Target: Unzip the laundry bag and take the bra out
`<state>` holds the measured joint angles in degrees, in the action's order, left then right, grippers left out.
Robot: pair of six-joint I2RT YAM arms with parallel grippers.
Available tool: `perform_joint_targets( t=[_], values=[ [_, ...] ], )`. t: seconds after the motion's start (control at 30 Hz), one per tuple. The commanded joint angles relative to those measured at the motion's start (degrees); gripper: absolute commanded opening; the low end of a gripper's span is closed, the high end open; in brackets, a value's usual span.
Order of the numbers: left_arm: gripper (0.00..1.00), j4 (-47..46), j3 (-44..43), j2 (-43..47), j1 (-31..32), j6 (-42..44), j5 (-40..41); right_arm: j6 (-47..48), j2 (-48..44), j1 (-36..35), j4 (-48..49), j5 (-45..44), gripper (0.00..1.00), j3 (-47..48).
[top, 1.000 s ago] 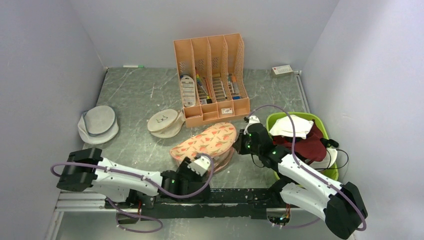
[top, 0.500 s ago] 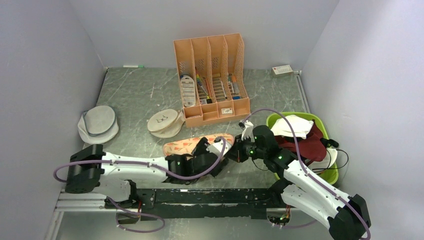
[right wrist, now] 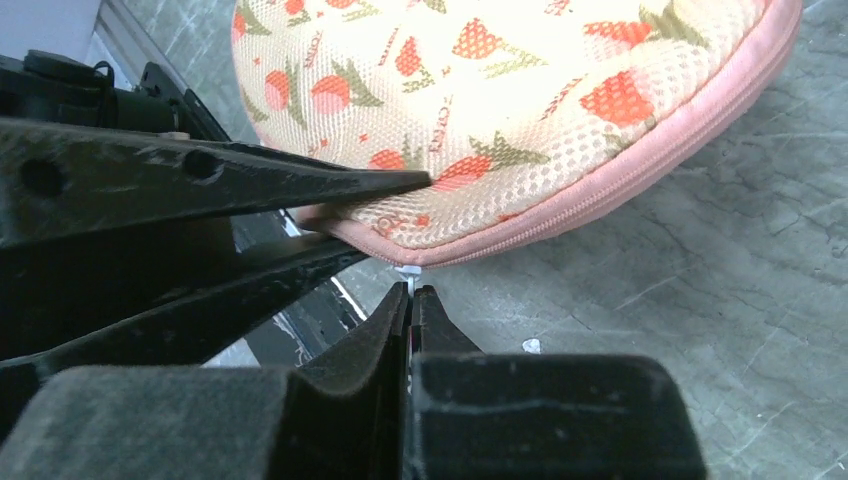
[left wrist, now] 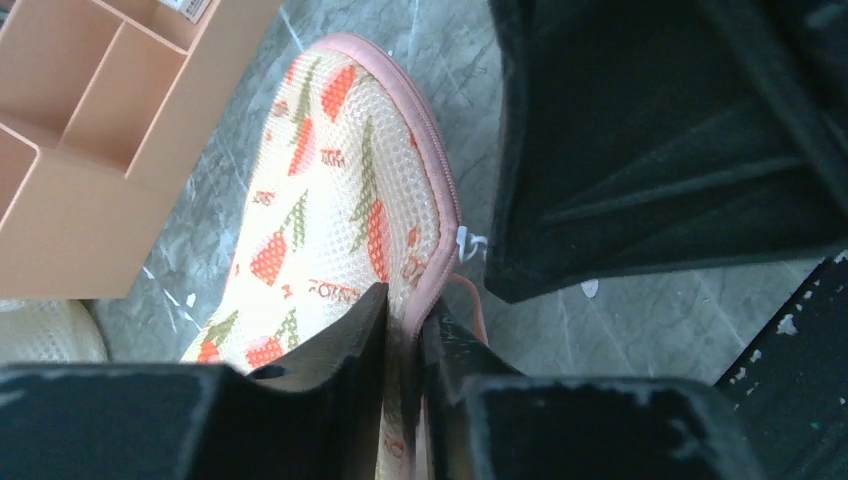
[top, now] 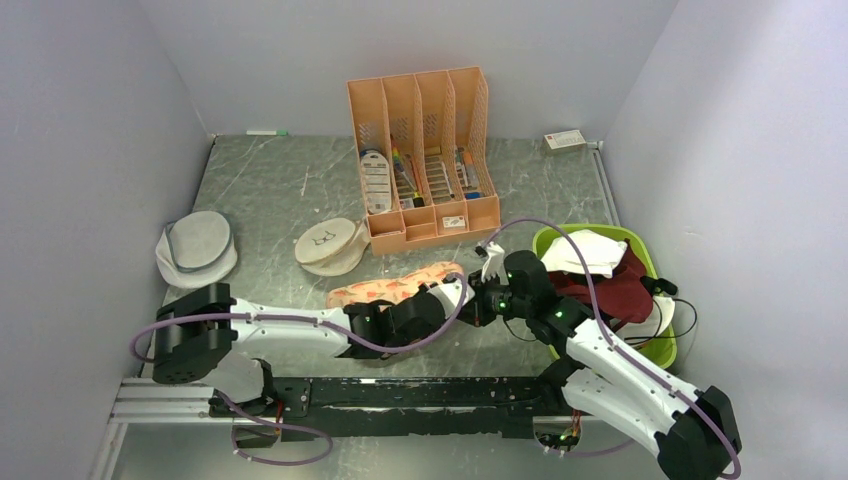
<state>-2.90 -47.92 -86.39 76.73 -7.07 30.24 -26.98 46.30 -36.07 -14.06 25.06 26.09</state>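
Laundry bag with fruit print sits near the middle of the table, just in front of the orange file rack. The left gripper has its fingers squeezed tight on the bag's pink edge, likely so the bag cannot slide. The right gripper has its fingers pressed together on the little white zip tab, set to pull. The zip looks closed, so no bra shows.

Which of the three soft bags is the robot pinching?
The peach-pink fruit-print mesh laundry bag; the round beige pouch and grey-white pouch lie untouched farther left.
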Motion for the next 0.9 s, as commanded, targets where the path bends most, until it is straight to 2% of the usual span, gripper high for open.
perform_joint_targets(
  t=[0.0,0.13,0.2,0.27,0.4,0.5,0.67,0.77,0.87],
  values=[
    [0.19,-1.8,1.9,5.2,-0.6,5.6,-1.8,0.1,1.2,-0.3,-2.2,-3.2,0.0,1.2],
    [0.07,0.6,3.5,10.1,-0.6,9.9,-3.1,-1.2,3.4,0.0,-2.1,-10.8,0.0,1.3],
    [0.07,0.3,5.6,13.4,-0.5,13.2,-3.7,-1.1,3.4,0.5,-1.4,-15.0,0.0,0.8],
    [0.07,-4.1,10.0,17.8,-0.2,16.7,-5.5,-0.6,3.6,2.1,0.5,-16.1,0.0,0.0],
    [0.07,-15.2,18.7,27.0,1.6,24.7,-10.0,1.8,8.3,6.9,7.4,-9.4,0.0,-0.9],
    [0.07,-17.5,20.5,30.7,2.1,25.6,-10.0,3.5,11.2,10.5,19.5,-4.0,0.0,-5.8],
    [0.07,-21.1,22.6,32.4,2.2,26.5,-13.1,4.9,18.5,12.5,44.5,2.5,0.0,-12.0],
    [0.07,-22.6,23.0,31.4,2.3,26.3,-13.7,5.4,25.6,12.4,51.3,5.5,0.0,-11.9],
    [0.07,-23.8,23.5,29.9,2.4,25.7,-14.3,3.8,27.6,12.0,56.6,7.7,0.0,-12.8]
  ],
)
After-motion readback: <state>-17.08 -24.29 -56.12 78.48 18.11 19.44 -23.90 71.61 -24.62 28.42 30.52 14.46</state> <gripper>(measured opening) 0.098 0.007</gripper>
